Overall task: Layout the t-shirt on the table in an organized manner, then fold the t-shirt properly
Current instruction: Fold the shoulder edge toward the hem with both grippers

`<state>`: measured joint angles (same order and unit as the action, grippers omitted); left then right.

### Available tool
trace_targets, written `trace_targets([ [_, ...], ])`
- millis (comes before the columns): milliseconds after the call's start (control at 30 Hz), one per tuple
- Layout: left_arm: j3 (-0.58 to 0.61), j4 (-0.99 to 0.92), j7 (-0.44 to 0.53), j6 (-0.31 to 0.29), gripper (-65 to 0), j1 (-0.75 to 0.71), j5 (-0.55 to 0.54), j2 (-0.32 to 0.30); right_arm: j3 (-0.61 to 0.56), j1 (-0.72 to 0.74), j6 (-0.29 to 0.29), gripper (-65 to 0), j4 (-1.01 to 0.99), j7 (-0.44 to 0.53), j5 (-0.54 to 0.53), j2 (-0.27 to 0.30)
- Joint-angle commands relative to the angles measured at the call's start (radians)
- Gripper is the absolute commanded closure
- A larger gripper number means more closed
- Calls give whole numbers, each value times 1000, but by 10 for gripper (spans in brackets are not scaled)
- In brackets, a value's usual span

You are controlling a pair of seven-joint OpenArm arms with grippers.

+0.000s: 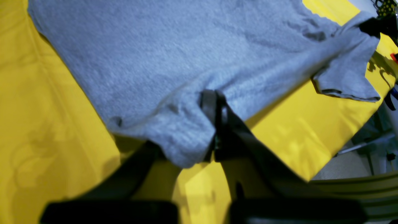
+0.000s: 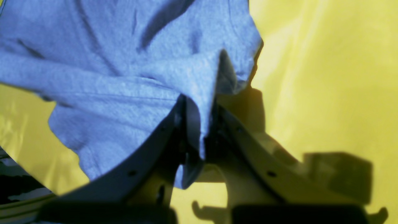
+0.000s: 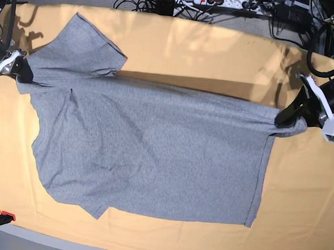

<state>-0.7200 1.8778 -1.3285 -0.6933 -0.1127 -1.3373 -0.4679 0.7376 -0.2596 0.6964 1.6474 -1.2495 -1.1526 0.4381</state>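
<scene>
Yellow cloth covers the table [image 3: 177,46], where the t-shirt [image 3: 148,152] lies stretched between the left gripper [image 3: 282,118] and right gripper [image 3: 24,74], both pinching its edges; harder pulling could slip a corner free.

Bright, hard shadows, blurred foregrounds.

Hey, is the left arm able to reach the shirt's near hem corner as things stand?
Probably not yet: the left gripper is shut on the t-shirt at its far hem corner. The t-shirt lies on the table between them.
</scene>
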Motion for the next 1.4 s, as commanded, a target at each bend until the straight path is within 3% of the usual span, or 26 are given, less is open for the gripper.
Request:
trace_targets([
  [0,-6,12,28,-5,0,18,-21,-20,9,10,2,0,16,19,-50,25],
  [300,111,11,41,-5,0,47,16,-30,9,34,2,0,33,-49,-203,25],
  [500,209,11,135,-5,0,108,212,-47,9,95,2,0,33,-49,-186,24],
  [700,247,-58,156,-5,0,206,267,-50,7,110,2,0,33,27,-77,22],
  [900,247,-285,179,-5,0,309,266,-51,-52,111,2,0,33,118,42,22],
  [1133,247,-525,206,-5,0,407,223,-50,-246,128,2,0,33,352,355,22],
  [1367,250,-552,204,-5,0,443,222,-50,-274,216,-27,0,33,356,468,22],
])
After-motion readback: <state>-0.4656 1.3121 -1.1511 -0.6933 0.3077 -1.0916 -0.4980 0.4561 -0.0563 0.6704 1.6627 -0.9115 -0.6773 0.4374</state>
